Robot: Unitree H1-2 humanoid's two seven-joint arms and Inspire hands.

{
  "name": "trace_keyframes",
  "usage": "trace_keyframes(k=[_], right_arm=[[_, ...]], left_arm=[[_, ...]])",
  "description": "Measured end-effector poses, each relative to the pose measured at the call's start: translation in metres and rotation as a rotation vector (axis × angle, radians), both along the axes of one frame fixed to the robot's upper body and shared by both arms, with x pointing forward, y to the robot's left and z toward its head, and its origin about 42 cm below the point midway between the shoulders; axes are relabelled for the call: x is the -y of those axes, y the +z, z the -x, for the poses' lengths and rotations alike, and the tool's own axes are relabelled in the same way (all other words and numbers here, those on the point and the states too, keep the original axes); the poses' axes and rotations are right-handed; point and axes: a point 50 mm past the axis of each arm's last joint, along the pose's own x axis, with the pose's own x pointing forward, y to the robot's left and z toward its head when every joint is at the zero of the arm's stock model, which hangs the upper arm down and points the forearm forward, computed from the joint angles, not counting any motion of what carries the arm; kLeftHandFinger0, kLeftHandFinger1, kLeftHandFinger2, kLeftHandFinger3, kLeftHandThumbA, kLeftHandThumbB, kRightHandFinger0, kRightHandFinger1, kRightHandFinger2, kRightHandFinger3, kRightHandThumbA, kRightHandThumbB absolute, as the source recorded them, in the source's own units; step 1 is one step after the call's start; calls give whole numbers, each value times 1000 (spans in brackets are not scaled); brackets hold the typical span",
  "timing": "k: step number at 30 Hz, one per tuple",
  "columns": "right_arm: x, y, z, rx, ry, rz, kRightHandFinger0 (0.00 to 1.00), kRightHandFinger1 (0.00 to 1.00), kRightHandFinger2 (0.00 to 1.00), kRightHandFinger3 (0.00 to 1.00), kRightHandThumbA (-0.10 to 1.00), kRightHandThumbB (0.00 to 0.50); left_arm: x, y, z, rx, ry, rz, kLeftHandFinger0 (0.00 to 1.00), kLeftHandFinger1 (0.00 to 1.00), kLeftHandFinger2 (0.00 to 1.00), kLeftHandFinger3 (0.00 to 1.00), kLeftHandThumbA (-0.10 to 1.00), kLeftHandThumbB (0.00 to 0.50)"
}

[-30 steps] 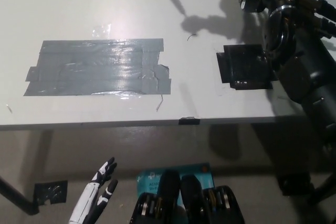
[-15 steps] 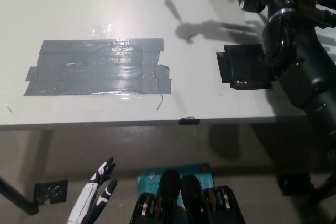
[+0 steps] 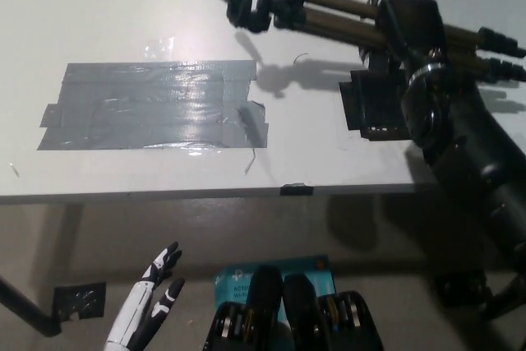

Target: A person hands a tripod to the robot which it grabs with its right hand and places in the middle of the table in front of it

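A folded tripod [image 3: 329, 14] with brass-coloured legs and a black head hangs level over the far right part of the white table [image 3: 123, 6], its head pointing left. My black right hand [image 3: 407, 26] is shut around its legs near the middle. The tripod throws a shadow on the table just beneath it. My white left hand [image 3: 152, 302] rests low at the lower left, below the table's front edge, fingers apart and holding nothing.
A large patch of grey tape [image 3: 152, 104] covers the table's middle left. A black square patch [image 3: 378, 104] lies at the right, partly under my right arm. A blue box [image 3: 271, 277] lies on the floor below the table edge.
The tripod has come down and leftward into full view in my right hand. The person's hand seen at the top edge a second ago is gone.
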Motion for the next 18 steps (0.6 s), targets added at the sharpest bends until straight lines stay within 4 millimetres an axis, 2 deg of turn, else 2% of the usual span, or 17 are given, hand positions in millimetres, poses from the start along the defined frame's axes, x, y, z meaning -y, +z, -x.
trace_keyframes(k=[1,3,5,6,7,8,9,10,11,12,13,14,17,18], right_arm=[[1,-7,2,-11,1,5,0,372,878,297,-100,208],[2,-19,6,-32,2,14,1,502,971,478,-100,202],[6,-33,9,-59,3,24,0,479,884,664,-100,222],[7,-39,11,-65,3,36,0,469,863,707,-100,222],[8,-42,11,-62,2,49,26,464,837,847,-100,213],[10,-44,11,-56,3,59,52,467,836,806,-70,217],[11,-45,11,-53,2,63,52,467,836,806,-70,217],[14,-47,11,-48,-2,67,389,798,1000,1000,239,239],[16,-48,10,-44,-6,70,945,1000,1000,1000,416,287],[18,-48,10,-44,-7,72,1000,1000,1000,1000,429,284],[20,-48,10,-47,-6,73,1000,1000,1000,1000,570,363],[22,-48,10,-54,-4,73,1000,1000,1000,1000,599,378],[29,-49,9,-91,1,83,1000,1000,1000,1000,701,482],[31,-48,9,-107,3,83,1000,1000,1000,1000,699,491]], left_arm=[[0,0,0,0,0,0,1000,1000,1000,1000,938,248],[0,0,-1,1,0,0,1000,1000,1000,1000,943,248],[0,0,-1,2,-1,0,1000,1000,1000,1000,946,247],[0,0,-1,2,-2,0,1000,1000,1000,1000,946,245],[0,1,-1,2,-2,0,1000,1000,1000,1000,938,233],[0,1,-1,3,-2,0,1000,1000,1000,1000,936,233],[1,1,-2,4,-2,0,1000,1000,1000,1000,936,233],[1,1,-2,5,-3,0,1000,1000,1000,1000,934,243],[1,2,-3,7,-3,0,1000,1000,1000,1000,935,243],[1,2,-4,8,-4,0,1000,1000,1000,1000,935,243],[1,2,-5,9,-4,-1,1000,1000,1000,1000,939,240],[1,3,-6,10,-5,-1,1000,1000,1000,1000,940,239],[2,4,-7,13,-7,-1,1000,1000,1000,1000,927,227],[2,3,-7,12,-7,-2,1000,1000,1000,1000,927,228]])
